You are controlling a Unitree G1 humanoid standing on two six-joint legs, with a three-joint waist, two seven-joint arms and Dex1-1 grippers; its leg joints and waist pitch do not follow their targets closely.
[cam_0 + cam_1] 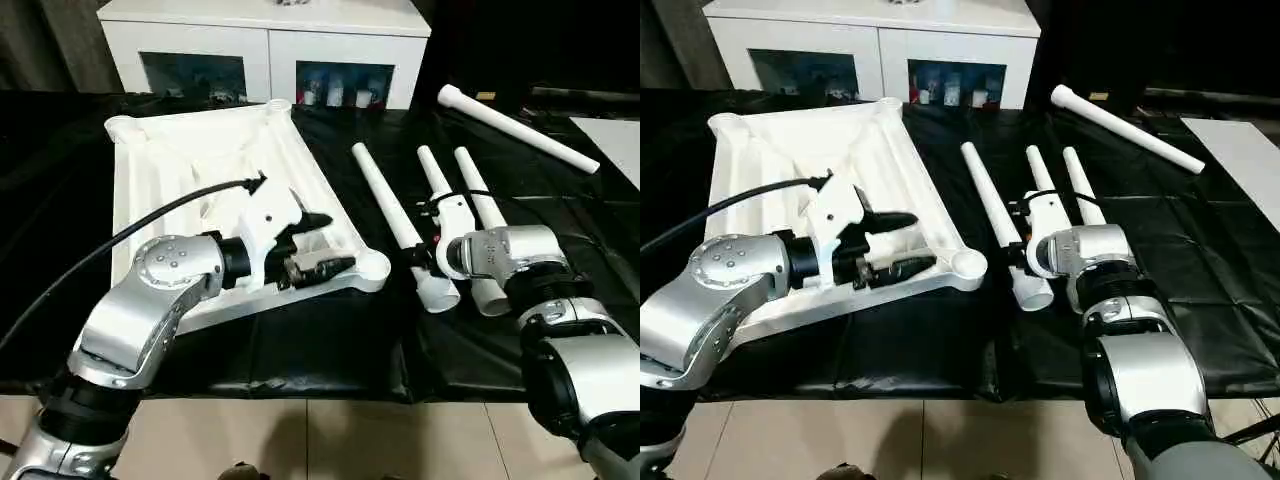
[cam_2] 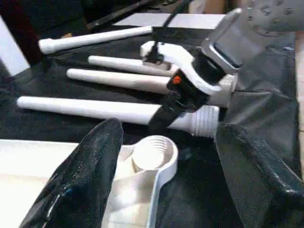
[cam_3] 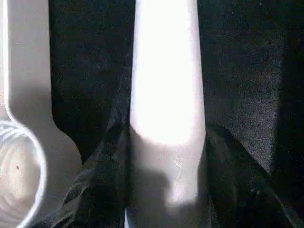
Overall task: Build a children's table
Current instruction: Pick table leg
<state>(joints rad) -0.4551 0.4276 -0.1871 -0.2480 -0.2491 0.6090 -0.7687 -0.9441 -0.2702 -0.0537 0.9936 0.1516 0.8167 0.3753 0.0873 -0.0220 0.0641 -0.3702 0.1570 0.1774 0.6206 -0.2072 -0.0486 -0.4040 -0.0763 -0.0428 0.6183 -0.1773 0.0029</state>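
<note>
Left eye view: tabletop point(image 1: 215, 150) lies ribbed underside up on the black-covered desk point(image 1: 330, 340), left of centre. Left gripper point(image 1: 335, 243) hovers over its near right edge, just behind the corner socket point(image 1: 372, 266); fingers spread, nothing between them. Three legs lie side by side to the right; a fourth leg point(image 1: 515, 128) lies apart, farther back. Right gripper point(image 2: 159, 116) sits at the nearest leg point(image 1: 400, 225) near its threaded end; right wrist view shows fingers point(image 3: 102, 190) flanking that leg on both sides, contact not certain.
</note>
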